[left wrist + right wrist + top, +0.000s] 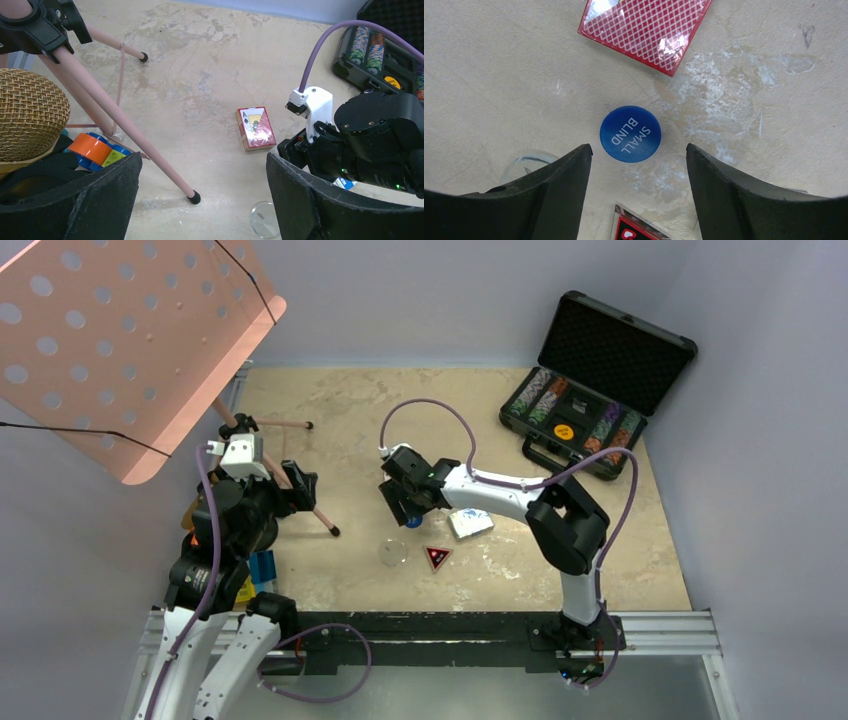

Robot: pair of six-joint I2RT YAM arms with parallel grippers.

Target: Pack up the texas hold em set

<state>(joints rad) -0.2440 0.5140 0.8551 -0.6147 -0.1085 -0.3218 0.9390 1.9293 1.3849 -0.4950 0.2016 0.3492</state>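
Noting open black hard briefcase (600, 390) with coloured chip rows at beige table's (330, 400) far right corner.
We see left gripper (202, 165) spread wide, empty; right gripper (638, 150) parted, empty, near red diamond-back card deck (644, 27), directly above round blue SMALL BLIND button (630, 133).

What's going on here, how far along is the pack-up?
The right pincer hovers open over the blue small-blind button, which lies on the table, not gripped. The red deck, blue-and-white deck, clear button and triangular marker are loose on the table too. The black case stands open at the far right, with chips and an orange button inside. The left pincer is open and holds nothing, beside the pink stand.
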